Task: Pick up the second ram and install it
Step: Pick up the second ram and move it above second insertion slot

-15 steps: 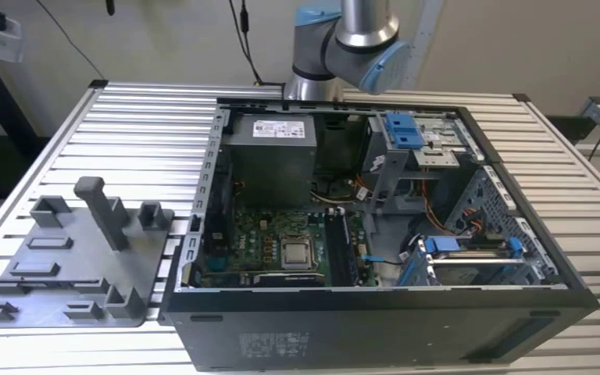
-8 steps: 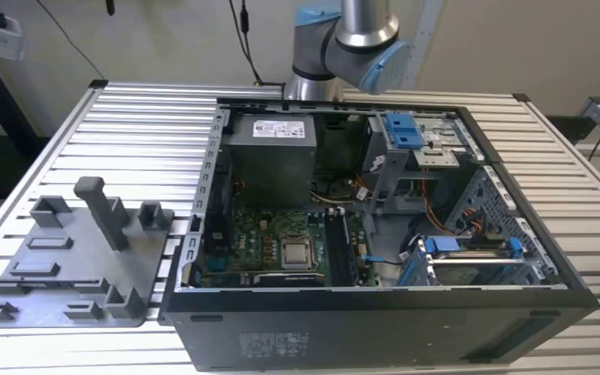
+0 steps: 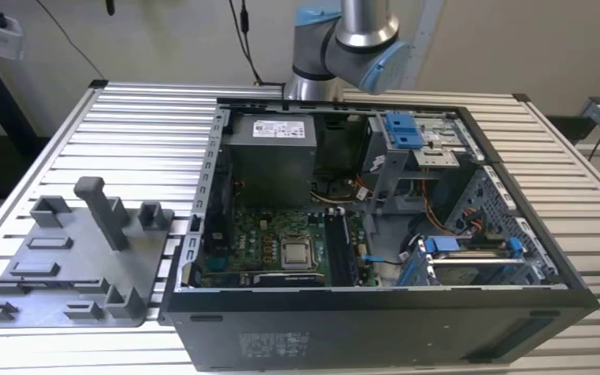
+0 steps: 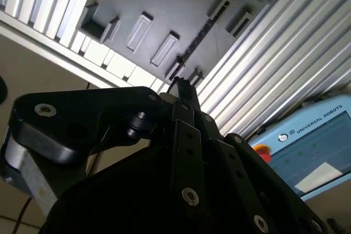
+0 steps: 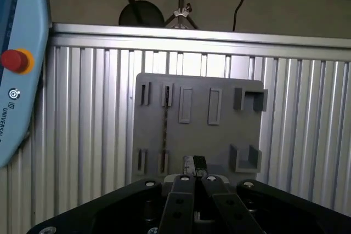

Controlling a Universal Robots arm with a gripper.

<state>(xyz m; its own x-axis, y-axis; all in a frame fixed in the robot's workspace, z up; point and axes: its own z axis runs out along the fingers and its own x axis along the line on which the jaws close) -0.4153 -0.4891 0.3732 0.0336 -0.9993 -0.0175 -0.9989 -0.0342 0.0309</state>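
The slatted bench carries everything, and the biggest thing on it is the open computer case, with its main board bare. It lies away from where my jaws point, and I cannot tell what its memory slots already hold. My jaws face the grey tray, which sits on the bench beside the case, well ahead of them with clear air between. A blue-edged control tablet hangs off to one side of my jaws, closer to me than the tray. The memory stick stands on edge in one of the tray's long slots. In both wrist views it reads as a thin dark line, ahead of my jaws and a little off the line they point along. My jaws are drawn in narrow, the fingertips close against each other with nothing between them. As I judge it, the job is barely begun. The stick is not yet gripped or lifted out of its slot, and carrying it to the case and seating it are all left to do.
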